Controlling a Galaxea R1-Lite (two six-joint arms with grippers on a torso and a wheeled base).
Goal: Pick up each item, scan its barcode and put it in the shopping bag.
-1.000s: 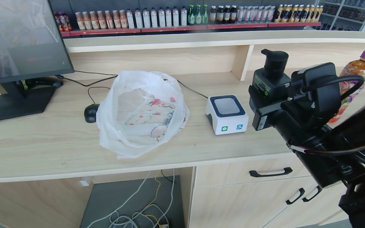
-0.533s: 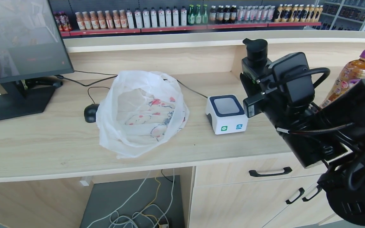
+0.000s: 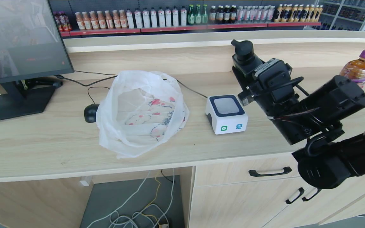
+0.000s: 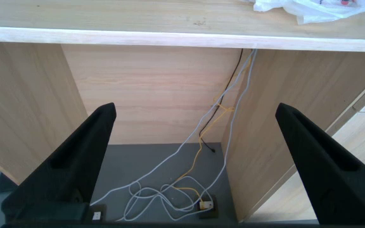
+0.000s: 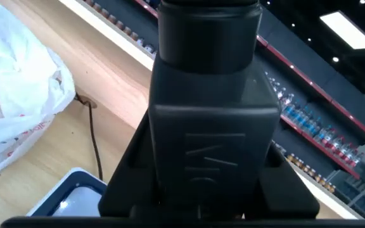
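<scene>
My right gripper (image 3: 256,77) is shut on a black bottle (image 3: 245,56) with a wide round cap, held tilted in the air just right of and behind the white scanner (image 3: 226,114). From the right wrist the black bottle (image 5: 208,120) stands close up, with the scanner (image 5: 68,197) and the shopping bag (image 5: 18,107) below and beyond it. The white plastic shopping bag (image 3: 141,110) lies open on the counter, left of the scanner. My left gripper (image 4: 195,164) is open and holds nothing, below the counter's edge, facing floor cables. A corner of the bag (image 4: 309,6) shows above it.
A tea bottle with a purple cap (image 3: 358,68) stands at the counter's far right, behind my right arm. A monitor (image 3: 17,41) and a black mouse (image 3: 90,113) sit at the left. A raised ledge (image 3: 157,44) runs along the back; drawers (image 3: 269,172) lie below the counter.
My right arm has carried the black bottle left and farther back, from the counter's right part to beside the scanner, and tilted it. The bag and scanner have not moved.
</scene>
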